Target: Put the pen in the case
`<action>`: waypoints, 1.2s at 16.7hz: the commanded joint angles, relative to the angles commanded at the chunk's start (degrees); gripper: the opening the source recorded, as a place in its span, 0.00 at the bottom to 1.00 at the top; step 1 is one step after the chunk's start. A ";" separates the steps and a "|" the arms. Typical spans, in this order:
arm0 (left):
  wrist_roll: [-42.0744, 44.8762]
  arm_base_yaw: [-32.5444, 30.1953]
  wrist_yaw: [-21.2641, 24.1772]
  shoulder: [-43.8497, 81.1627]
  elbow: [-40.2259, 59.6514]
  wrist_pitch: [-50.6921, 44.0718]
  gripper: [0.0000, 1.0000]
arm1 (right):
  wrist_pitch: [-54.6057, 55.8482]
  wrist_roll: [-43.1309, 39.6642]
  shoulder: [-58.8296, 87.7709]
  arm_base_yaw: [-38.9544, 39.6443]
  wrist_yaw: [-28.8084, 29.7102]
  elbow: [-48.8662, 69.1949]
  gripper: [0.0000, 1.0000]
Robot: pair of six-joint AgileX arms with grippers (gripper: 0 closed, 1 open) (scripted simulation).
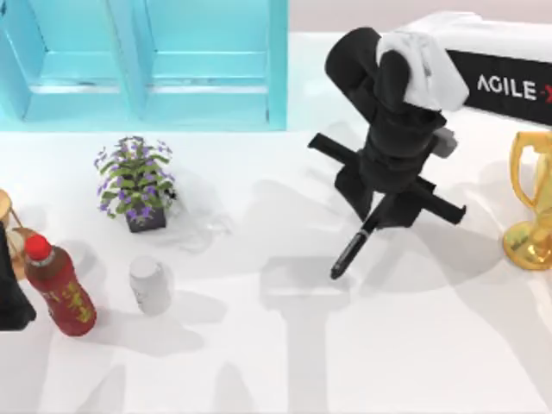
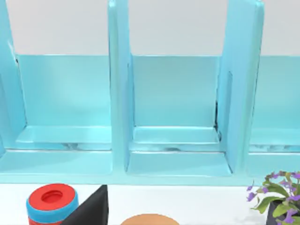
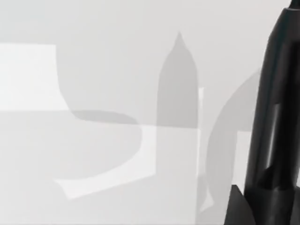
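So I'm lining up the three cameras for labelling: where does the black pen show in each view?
Top view: the pen hangs tilted from the right gripper, right of centre.
Left wrist view: it is absent; the blue case is ahead.
Right wrist view: the pen runs along one edge.
Shared landmark: the white table.

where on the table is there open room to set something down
Bare: the front of the table, below the right gripper holding the pen, and the middle between plant and pen. Crowded: left side, around red bottle and white can.
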 joint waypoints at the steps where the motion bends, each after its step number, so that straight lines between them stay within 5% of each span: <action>1: 0.00 0.00 0.00 0.00 0.00 0.00 1.00 | -2.62 0.02 -0.35 -0.03 0.00 1.58 0.00; 6: 0.00 0.00 0.00 0.00 0.00 0.00 1.00 | -13.32 -0.42 -3.04 0.01 -0.03 9.19 0.00; 14: 0.00 0.00 0.00 0.00 0.00 0.00 1.00 | -12.54 -0.83 -4.73 -0.84 -0.36 11.15 0.00; 20: 0.00 0.00 0.00 0.00 0.00 0.00 1.00 | -6.78 -4.21 -12.25 -13.01 -0.48 16.68 0.00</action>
